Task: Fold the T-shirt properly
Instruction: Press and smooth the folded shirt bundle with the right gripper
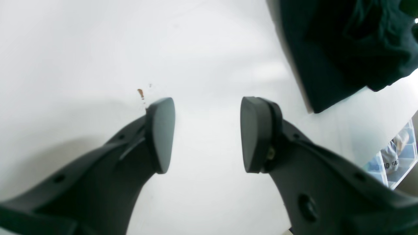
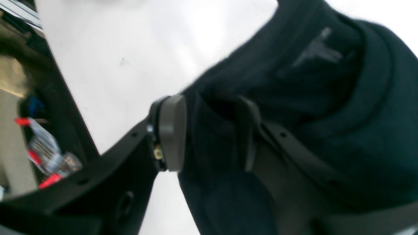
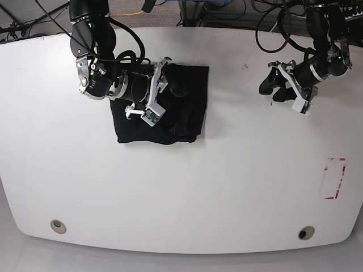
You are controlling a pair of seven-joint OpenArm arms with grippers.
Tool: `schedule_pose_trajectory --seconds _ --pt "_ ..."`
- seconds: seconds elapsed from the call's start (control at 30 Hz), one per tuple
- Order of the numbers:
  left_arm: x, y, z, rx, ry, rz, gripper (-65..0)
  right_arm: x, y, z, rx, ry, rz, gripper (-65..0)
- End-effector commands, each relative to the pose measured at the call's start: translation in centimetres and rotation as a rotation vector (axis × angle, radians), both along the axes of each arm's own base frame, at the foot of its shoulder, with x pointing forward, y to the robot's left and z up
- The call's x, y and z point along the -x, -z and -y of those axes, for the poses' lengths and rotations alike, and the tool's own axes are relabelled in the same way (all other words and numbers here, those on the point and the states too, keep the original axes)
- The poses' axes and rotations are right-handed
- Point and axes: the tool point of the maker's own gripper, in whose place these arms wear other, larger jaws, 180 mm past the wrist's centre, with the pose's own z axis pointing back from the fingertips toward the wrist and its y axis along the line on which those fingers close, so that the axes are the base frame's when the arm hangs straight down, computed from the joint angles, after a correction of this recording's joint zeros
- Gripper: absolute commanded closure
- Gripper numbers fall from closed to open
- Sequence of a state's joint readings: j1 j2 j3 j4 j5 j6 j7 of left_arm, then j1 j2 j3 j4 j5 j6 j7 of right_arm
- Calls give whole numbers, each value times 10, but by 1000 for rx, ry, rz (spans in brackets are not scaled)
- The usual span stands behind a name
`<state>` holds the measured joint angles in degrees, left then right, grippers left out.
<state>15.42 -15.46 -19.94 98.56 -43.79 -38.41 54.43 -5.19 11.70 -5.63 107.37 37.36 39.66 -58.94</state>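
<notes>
1. Near edge of the white oval table (image 3: 181,204): two small round metal fittings (image 3: 57,226) are set into its surface, one toward each near corner. A red rectangular outline mark (image 3: 334,178) lies on the table, well apart from the shirt, on the left arm's side.

2. Middle distance: the plain black short-sleeved cloth T-shirt (image 3: 187,116) lies bunched in a roughly square heap on the table, under the right arm.

3. The right gripper (image 2: 212,133) is over the shirt's far half. In the right wrist view its jaws stand at a moderate gap with the black cloth on the table below the grey pads (image 2: 173,130); the gap is empty, so the gripper is not closed on the T-shirt.

4. The left gripper (image 1: 207,133) is well apart from the shirt, above bare table. Its two dark pads (image 1: 161,133) stand wide with nothing between them. A small brown speck (image 1: 140,93) marks the table just beyond one pad.

5. Far edge: black cables (image 3: 272,17) run behind the table.
</notes>
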Motion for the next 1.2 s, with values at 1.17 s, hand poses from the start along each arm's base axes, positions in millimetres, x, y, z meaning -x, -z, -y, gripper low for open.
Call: schedule_pose_trajectory --seconds 1.17 --pt "-3 -2 4 18 14 11 -300 29 12 -50 115 -97 118 0"
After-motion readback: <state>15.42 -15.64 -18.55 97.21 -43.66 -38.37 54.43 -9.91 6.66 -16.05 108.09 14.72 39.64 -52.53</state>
